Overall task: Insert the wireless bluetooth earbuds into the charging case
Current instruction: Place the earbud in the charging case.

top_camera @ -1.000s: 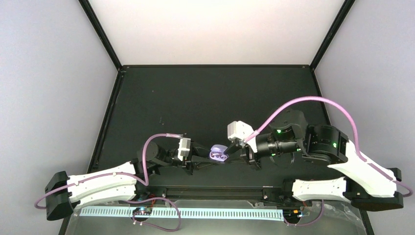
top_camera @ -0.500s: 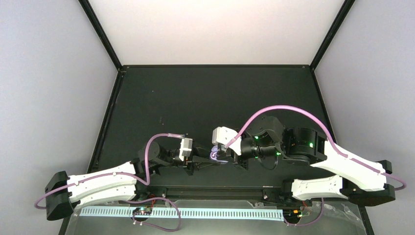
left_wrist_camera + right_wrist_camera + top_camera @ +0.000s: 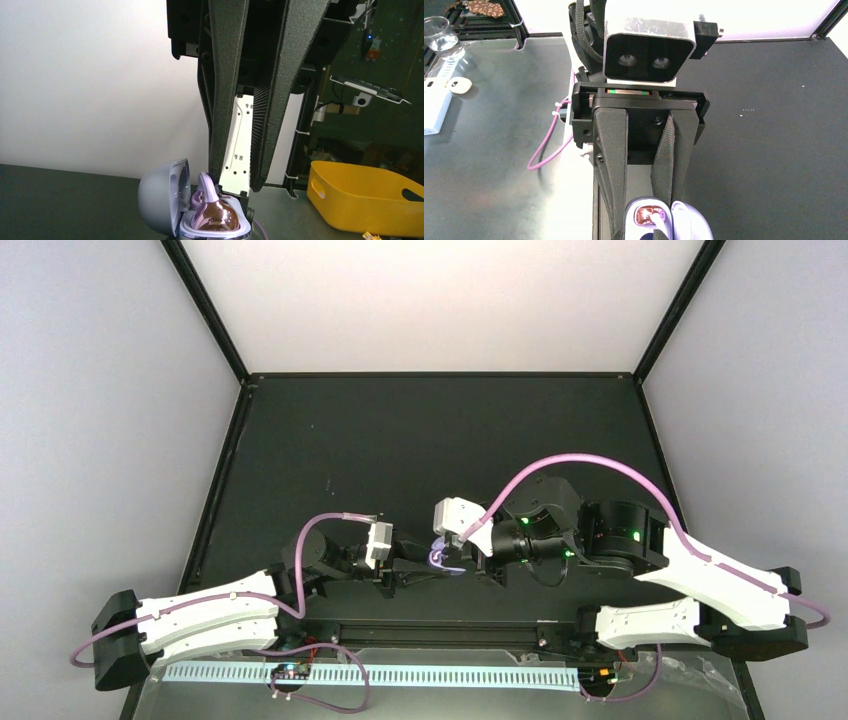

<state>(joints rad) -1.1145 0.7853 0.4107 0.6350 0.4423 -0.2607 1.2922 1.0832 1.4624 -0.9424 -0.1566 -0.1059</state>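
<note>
Lavender oval plastic charging case [image 3: 156, 200], lid flipped open toward frame left, is at bottom centre of the left wrist view. One glossy pinkish-purple earbud [image 3: 215, 216] lies in its base, stem poking up. Head-on in the right wrist view, the left gripper [image 3: 639, 205] sits under a white two-lens camera box [image 3: 649, 45]. Both its dark fingers are clamped on the case base at the bottom edge of that frame: closed, gripping the case. From the top of the left wrist view the right gripper [image 3: 239, 188] reaches down, textured black fingers nearly together. A thin slit stays between them, with a white link of the right arm showing through. Its tips are right above the earbud, just beside the stem; whether they touch the bud or pinch anything, cannot tell. In the top view the case is a small lilac speck at lower centre of the black table [image 3: 420, 440]. It lies between the two grippers, mostly covered by the right wrist camera housing [image 3: 455, 515]. Versus one second ago: the right arm has swung toward frame left and closed in on the case. Back then the case was fully exposed, with the right fingers off to its right. Left arm and case unchanged. Half a second ago to now: no visible difference.
</note>
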